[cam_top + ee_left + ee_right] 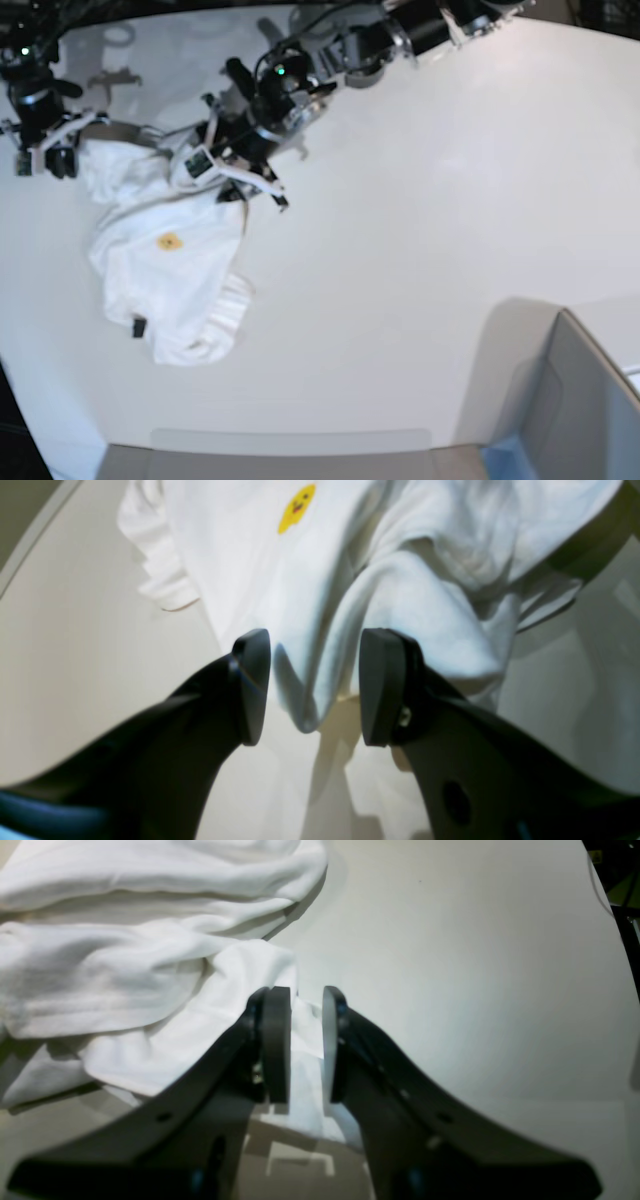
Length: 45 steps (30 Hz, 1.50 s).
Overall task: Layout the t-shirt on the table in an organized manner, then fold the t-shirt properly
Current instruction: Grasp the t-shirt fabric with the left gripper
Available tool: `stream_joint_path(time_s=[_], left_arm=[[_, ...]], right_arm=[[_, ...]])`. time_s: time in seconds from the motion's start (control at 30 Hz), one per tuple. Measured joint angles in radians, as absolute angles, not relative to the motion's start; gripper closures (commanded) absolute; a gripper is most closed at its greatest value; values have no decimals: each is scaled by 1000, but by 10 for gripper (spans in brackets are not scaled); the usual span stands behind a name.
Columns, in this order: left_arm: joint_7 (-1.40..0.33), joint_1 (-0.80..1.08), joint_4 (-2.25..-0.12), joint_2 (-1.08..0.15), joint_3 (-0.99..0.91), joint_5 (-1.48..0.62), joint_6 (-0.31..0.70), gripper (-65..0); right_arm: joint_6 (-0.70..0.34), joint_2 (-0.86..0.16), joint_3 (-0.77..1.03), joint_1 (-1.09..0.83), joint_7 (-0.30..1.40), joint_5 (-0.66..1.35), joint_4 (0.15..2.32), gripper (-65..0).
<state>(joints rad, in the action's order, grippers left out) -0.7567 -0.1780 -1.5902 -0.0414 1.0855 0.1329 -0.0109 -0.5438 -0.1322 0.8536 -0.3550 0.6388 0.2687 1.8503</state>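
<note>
Shirt (170,270) lies crumpled at the left of the desk (420,220) in the base view, its lower part spread loosely with a small yellow mark (168,241) facing up and a small black tag (138,326) near its lower left edge; its upper part rises in bunched folds toward both arms. The left jaws (310,687) stand part open at the shirt's upper right end, seen in the base view just above the cloth. In the left wrist view a hanging fold of white cloth drops into the gap between the two pads, nearer the left-hand pad, and the pads do not press on it; the yellow mark shows farther up on the flatter cloth beyond. The right jaws (306,1045) sit at the shirt's upper left end, by the desk's far left edge. In the right wrist view they are narrowed to a slim gap with a thin edge of the cloth lying beyond the pads, the rest of the shirt heaped to the left of them and bare desk to the right. A grey bin (585,410) stands at the desk's lower right corner, well apart from the shirt.
</note>
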Motion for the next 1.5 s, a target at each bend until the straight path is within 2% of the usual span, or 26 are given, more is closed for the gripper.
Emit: stream_joint_path(time_s=[0.23,0.37,0.53,0.7,0.87,1.03,1.1,1.17,1.4,1.43,1.5], left_arm=[[-693,-216,-1521,-11,1037,129,-10,-282],[-683,-208,-1521,0,932,130,-10,-199],[-674,-216,-1509,3,912,133,-11,-130],[-678,-207,-1486,4,900,129,-10,0],[-662,-148,-1592,34,693,133,-12,0],[-501,31,-1611,130,346,137,-25,0],[-500,75,-1583,110,333,141,-10,0],[-499,104,-1581,94,354,140,47,-4],[-495,97,-1595,109,416,141,90,-246],[-496,101,-1610,90,418,140,86,-272],[-495,123,-1661,55,418,140,90,-284]], right_arm=[[-544,-132,855,-360,639,266,1850,-119],[-546,-132,856,-369,640,265,1850,-119],[-547,-130,855,-369,639,265,1850,-119],[-547,-131,855,-364,639,265,1850,-119],[-547,-130,854,-353,641,265,1850,-119],[-547,-134,853,-327,633,270,1853,-119],[-547,-132,853,-333,639,265,1853,-119],[-547,-130,853,-328,640,265,1853,-119],[-548,-132,853,-300,639,265,1853,-119],[-548,-132,853,-299,640,265,1853,-119],[-548,-134,853,-299,640,265,1853,-119]])
